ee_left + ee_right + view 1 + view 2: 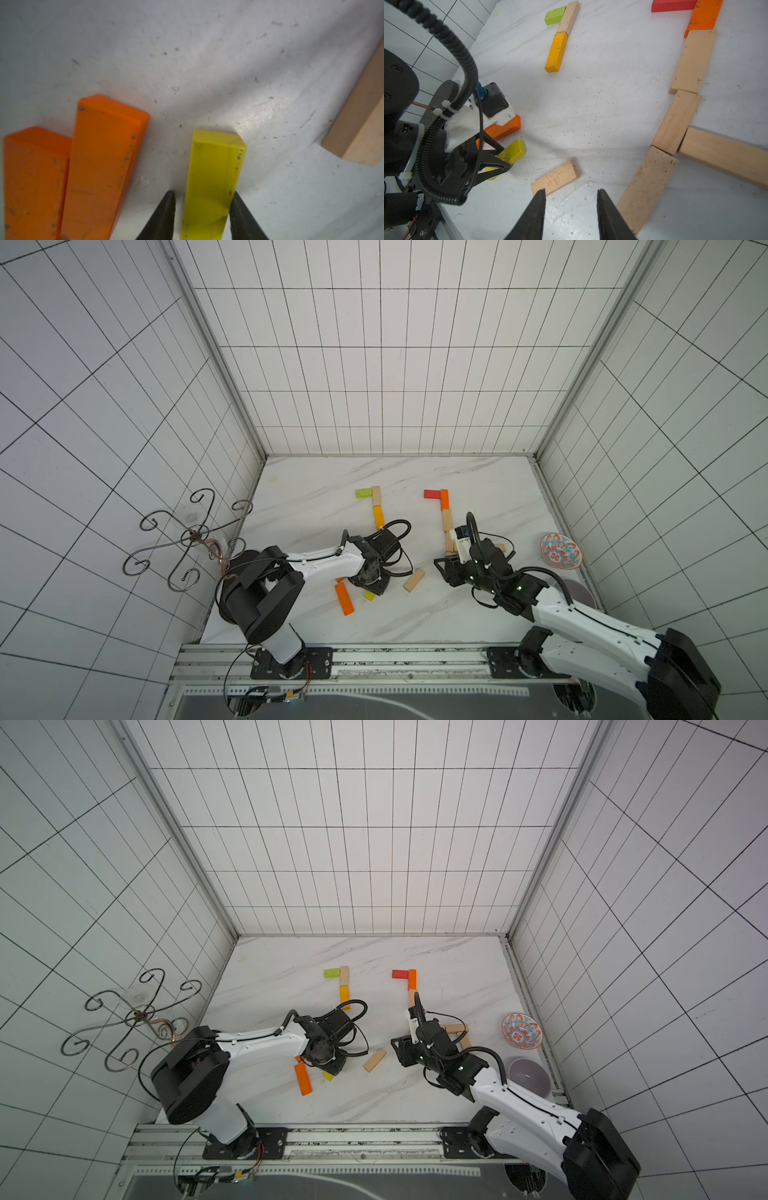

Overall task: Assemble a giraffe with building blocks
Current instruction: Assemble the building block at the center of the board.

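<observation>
While the left gripper (203, 192) straddles the yellow block (214, 166), one finger (243, 218) touching its side, the other a sliver off, firm clamp impossible to tell, orange block (99, 166) just outside that finger, right gripper (571, 190) fingers apart, empty, plain wooden block (555, 178) just past one fingertip.

White arm shells (328, 566), black joints (262, 601) (ribbed black cable (446, 39) zip-tied on).

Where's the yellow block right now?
In the left wrist view, the yellow block lies on the table between the fingers of the left gripper, beside two orange blocks.
</observation>
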